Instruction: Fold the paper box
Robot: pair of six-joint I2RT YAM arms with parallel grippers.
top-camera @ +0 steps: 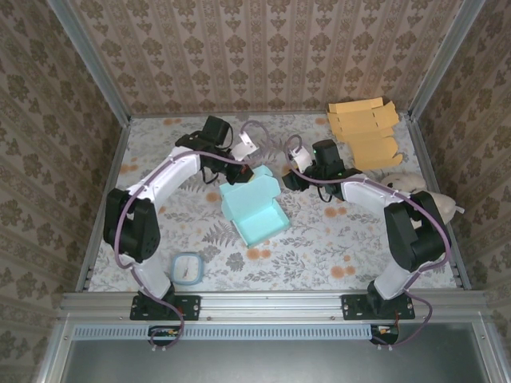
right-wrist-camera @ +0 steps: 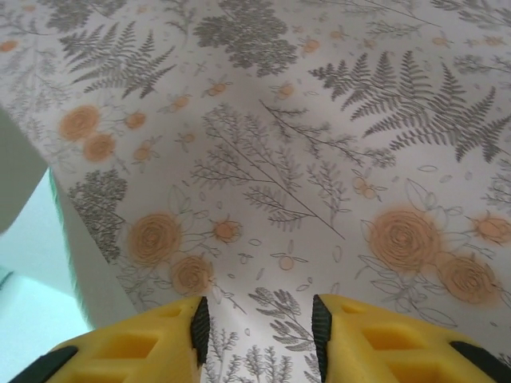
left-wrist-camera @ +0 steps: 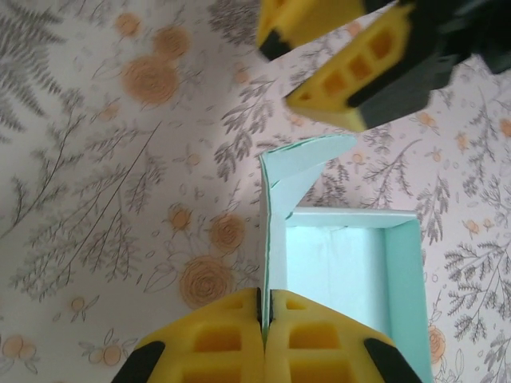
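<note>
Left gripper [left-wrist-camera: 265,321] clamps the teal paper box [left-wrist-camera: 343,271] wall at twelve o'clock, steadying it; right gripper [right-wrist-camera: 255,325] jaws apart, empty.

Small blue-rimmed container front-left of the paper box [top-camera: 254,209]; cardboard blanks [top-camera: 363,128] and a beige bundle [top-camera: 411,185] along the right edge.

In the left wrist view the top edge cuts off the right hand [left-wrist-camera: 294,70]. In the right wrist view the paper box [right-wrist-camera: 28,271] is blurred, cut at left.
</note>
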